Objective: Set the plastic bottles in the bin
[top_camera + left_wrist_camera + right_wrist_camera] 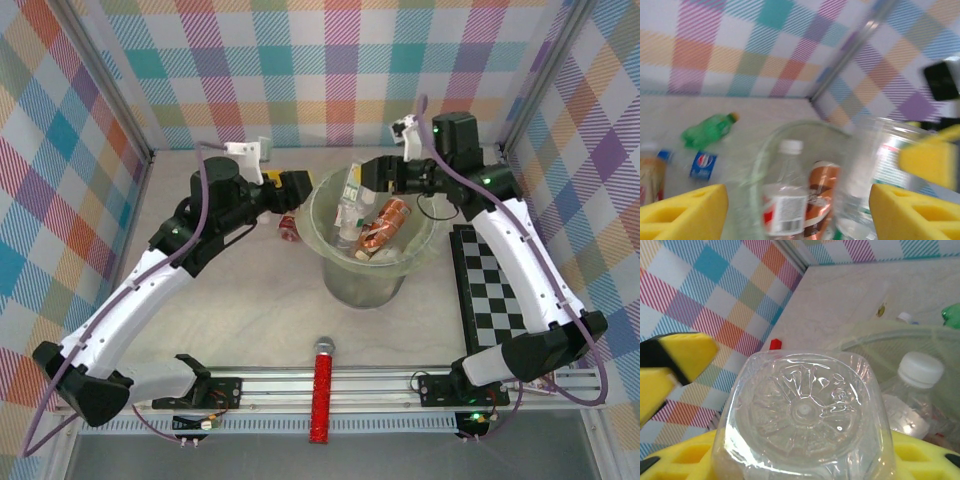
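Checked walls ring the pale worktop [250, 300]. The right pincer [358, 180] grips a clear bottle [802, 410] over the bin [335, 258], which already holds bottles [385, 225]. The left pincer [290, 185] gapes open beside its far-left rim. A green bottle [707, 131] lies loose on the worktop, and a red stick [322, 390] lies near.

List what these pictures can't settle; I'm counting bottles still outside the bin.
- Top view: small bottle beside the bin, half hidden by the left arm.
- Top view: bottles in the bin overlap; count unclear.
- Left wrist view: motion blur; brownish bottle cut by left edge.
- Right wrist view: held clear bottle blocks the foreground; green bottle cut by right edge.
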